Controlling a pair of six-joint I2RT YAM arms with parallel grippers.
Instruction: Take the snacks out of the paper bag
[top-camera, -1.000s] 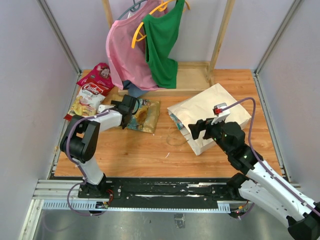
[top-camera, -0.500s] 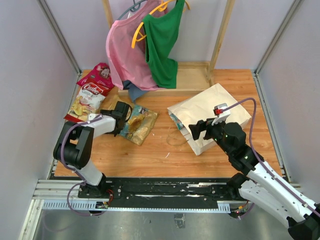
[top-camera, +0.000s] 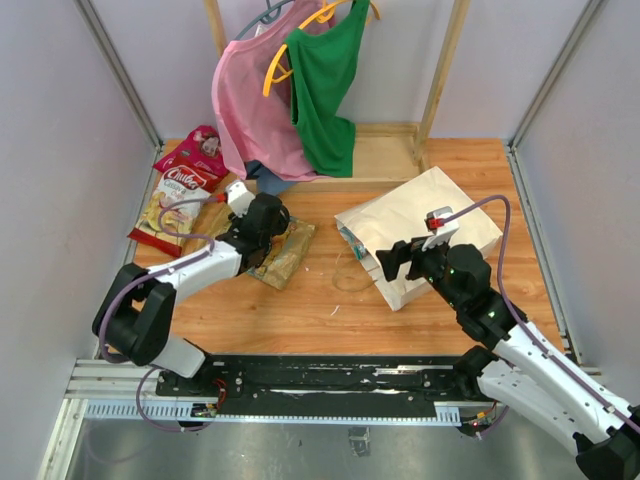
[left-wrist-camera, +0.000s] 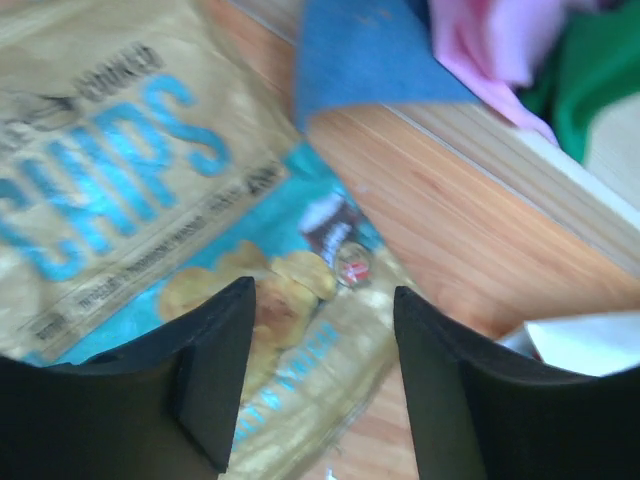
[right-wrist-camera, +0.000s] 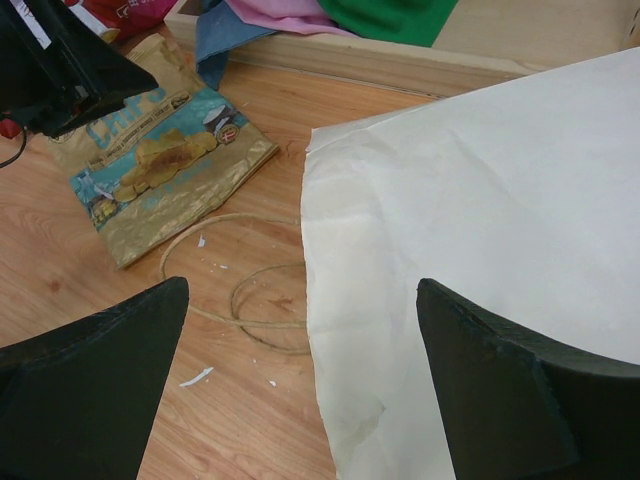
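Left gripper: I am holding my left gripper (left-wrist-camera: 320, 305) with its jaws parted and nothing between them, hanging low over a packet.
Under it: a glossy brown-gold and teal chips packet (left-wrist-camera: 130, 190) is lying flat on the wooden worktop (left-wrist-camera: 470, 230), with its blue lettering facing up.
Right gripper: I am holding my right gripper (right-wrist-camera: 300, 330) spread wide and empty, above the left edge of the bag.
Paper bag: the large cream-beige paper carrier bag (right-wrist-camera: 480, 220) is lying creased on its side at the right of the worktop. Its twisted paper loop handles (right-wrist-camera: 235, 300) are trailing on the wood toward the chips packet.
Bag mouth: from above, something teal (top-camera: 350, 240) is showing at the bag's left opening; I cannot tell what it is.
Other snacks: a red-and-white packet (top-camera: 183, 183) and a pink-red packet (top-camera: 203, 145) are lying together at the far left, outside the bag.
Behind: a pink garment (top-camera: 255, 110) and a green garment (top-camera: 325, 85) are hanging at the back. A blue cloth (left-wrist-camera: 370, 50) is lying just beyond the chips packet.
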